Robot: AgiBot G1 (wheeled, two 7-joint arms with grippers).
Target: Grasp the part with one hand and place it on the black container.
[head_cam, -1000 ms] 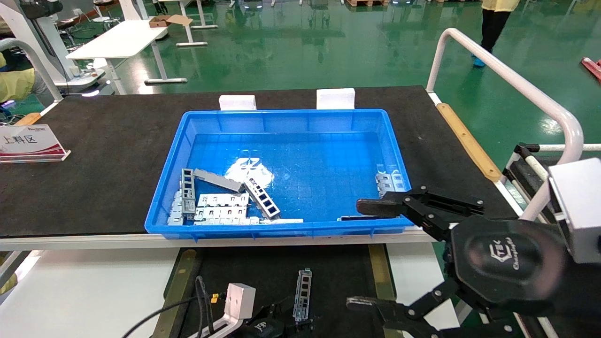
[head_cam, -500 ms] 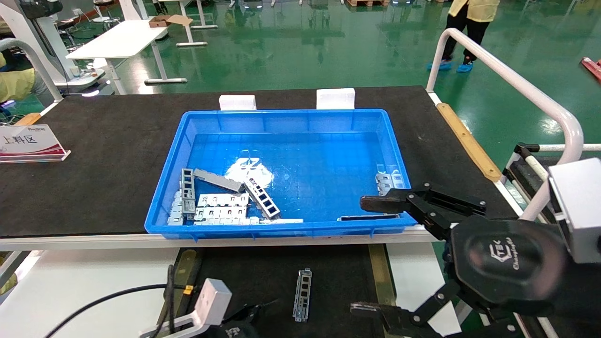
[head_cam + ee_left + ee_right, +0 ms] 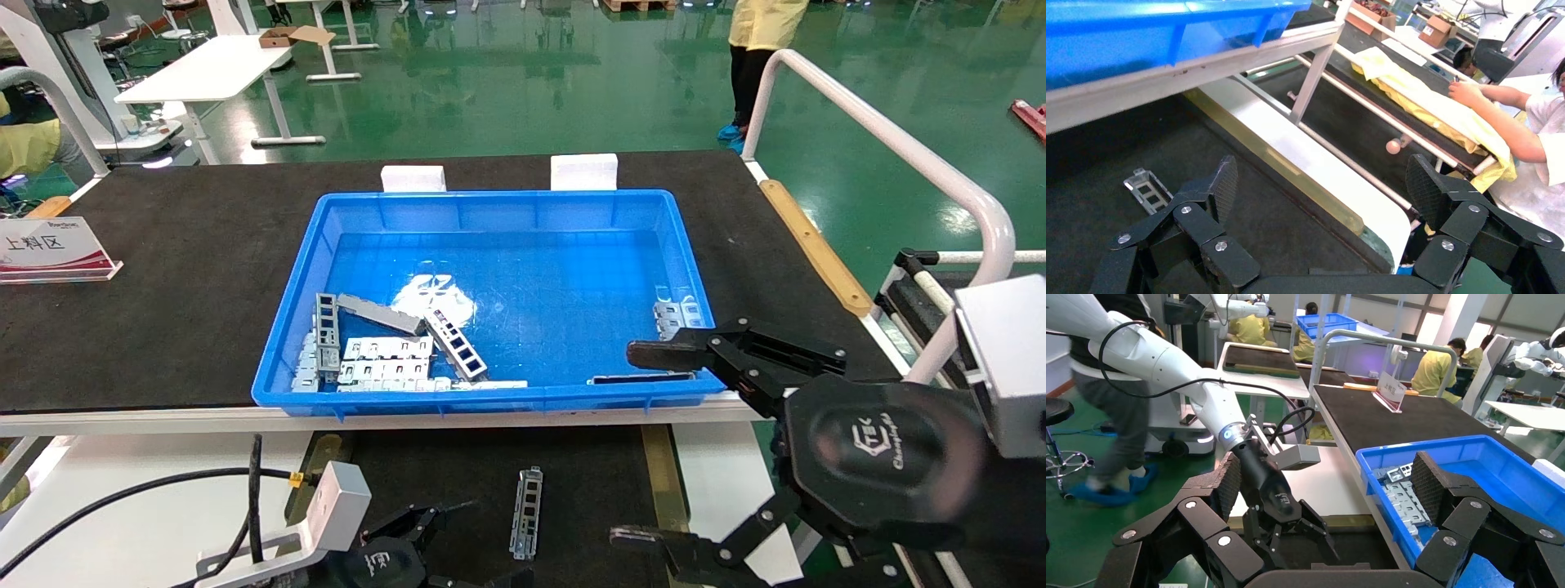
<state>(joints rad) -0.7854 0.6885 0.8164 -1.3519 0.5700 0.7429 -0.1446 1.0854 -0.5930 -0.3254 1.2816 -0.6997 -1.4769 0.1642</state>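
The left gripper (image 3: 441, 543) hovered with fingers apart just beside the part (image 3: 527, 512), which lay flat on the black container (image 3: 588, 474), seemingly untouched. The right gripper (image 3: 645, 445) stood open, idle, over the blue bin's (image 3: 507, 208) near right corner.

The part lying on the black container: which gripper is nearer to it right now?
Left. The left gripper sits open just beside the part on the black container, on its left. The right gripper hangs open farther off to the part's right, by the blue bin.
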